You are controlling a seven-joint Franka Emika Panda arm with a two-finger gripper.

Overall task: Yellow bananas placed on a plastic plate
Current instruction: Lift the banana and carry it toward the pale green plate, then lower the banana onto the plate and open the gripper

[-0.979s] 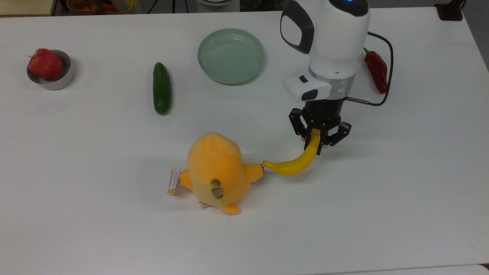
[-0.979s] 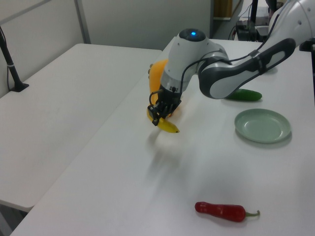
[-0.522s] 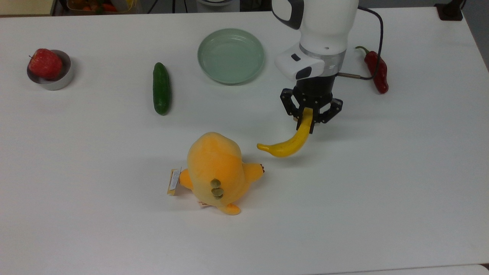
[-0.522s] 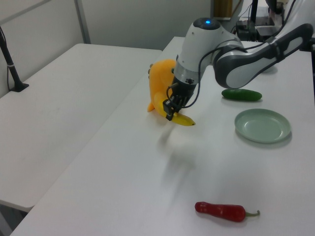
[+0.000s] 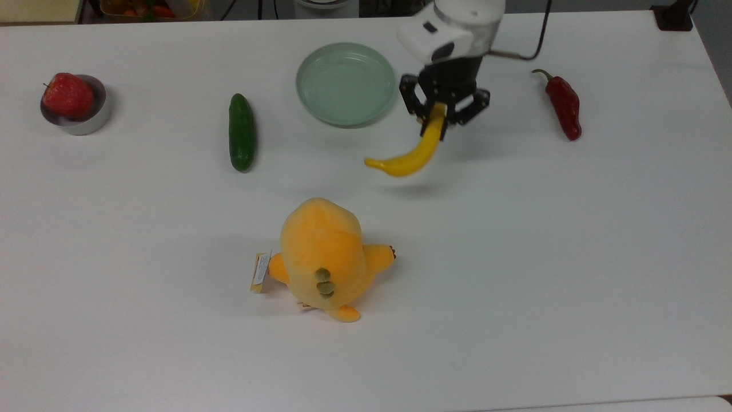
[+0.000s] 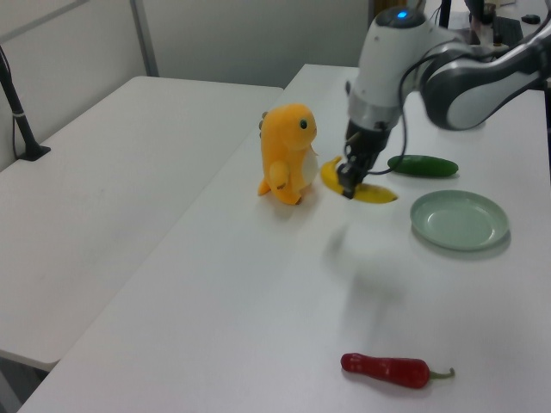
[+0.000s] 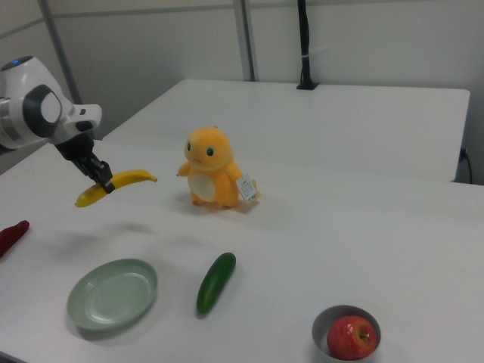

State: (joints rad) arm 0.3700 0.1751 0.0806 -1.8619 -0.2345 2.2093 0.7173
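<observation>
A slim curved yellow banana (image 5: 409, 157) (image 6: 370, 191) (image 7: 125, 184) hangs in the air above the table, with my gripper (image 5: 439, 114) (image 6: 348, 185) (image 7: 102, 183) shut around its middle. The pale mint-green plate (image 5: 345, 83) (image 6: 459, 220) (image 7: 112, 293) lies on the table with nothing in it. In the top view the gripper is just to the right of the plate's rim, and one end of the banana points down and to the left, below the plate. A faint shadow lies on the table beneath the banana.
A fat orange-yellow plush toy (image 5: 323, 257) (image 6: 287, 153) (image 7: 210, 168) stands mid-table. A green cucumber (image 5: 241, 132) (image 6: 422, 165) (image 7: 215, 281) lies left of the plate in the top view. A red chili pepper (image 5: 564, 104) (image 6: 386, 370) is on the right; a red apple (image 5: 68, 95) (image 7: 350, 336) sits in a metal tin.
My gripper has carried the banana up off the table beside the plush toy, toward the top view's upper left, until it is right next to the plate. Nothing else moved.
</observation>
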